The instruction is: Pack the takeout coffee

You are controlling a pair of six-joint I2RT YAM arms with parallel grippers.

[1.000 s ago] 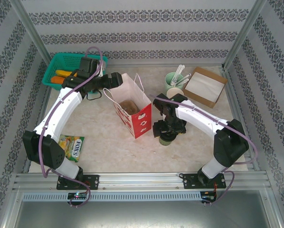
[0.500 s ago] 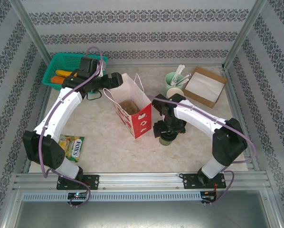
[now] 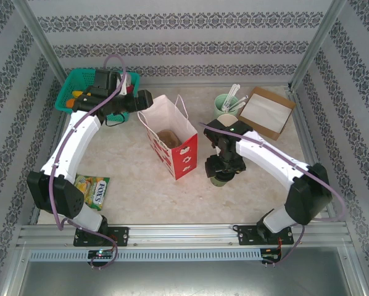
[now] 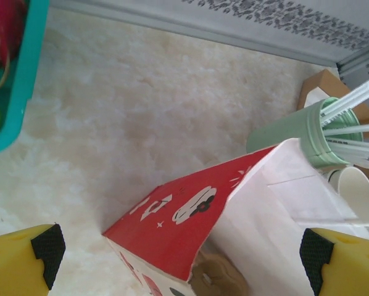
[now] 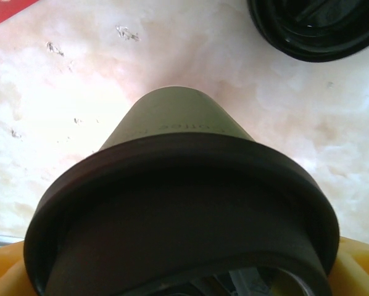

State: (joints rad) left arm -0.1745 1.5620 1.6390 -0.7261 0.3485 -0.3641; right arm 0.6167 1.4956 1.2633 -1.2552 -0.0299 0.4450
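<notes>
Mottled cream tabletop point(image 3: 135, 191), tapered green paper takeout coffee point(image 5: 175, 117), round black lid point(image 5: 172, 209)

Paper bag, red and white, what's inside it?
A brownish item lies at the bottom of the paper bag; what it is cannot be told. Its walls hide the rest.

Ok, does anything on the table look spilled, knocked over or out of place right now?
Nothing is spilled or tipped: the dark-green paper cup with its black plastic lid stands upright, and the red-and-white paper bag stands open. One oddity: a second round black lid-like piece lies loose beside the cup.
</notes>
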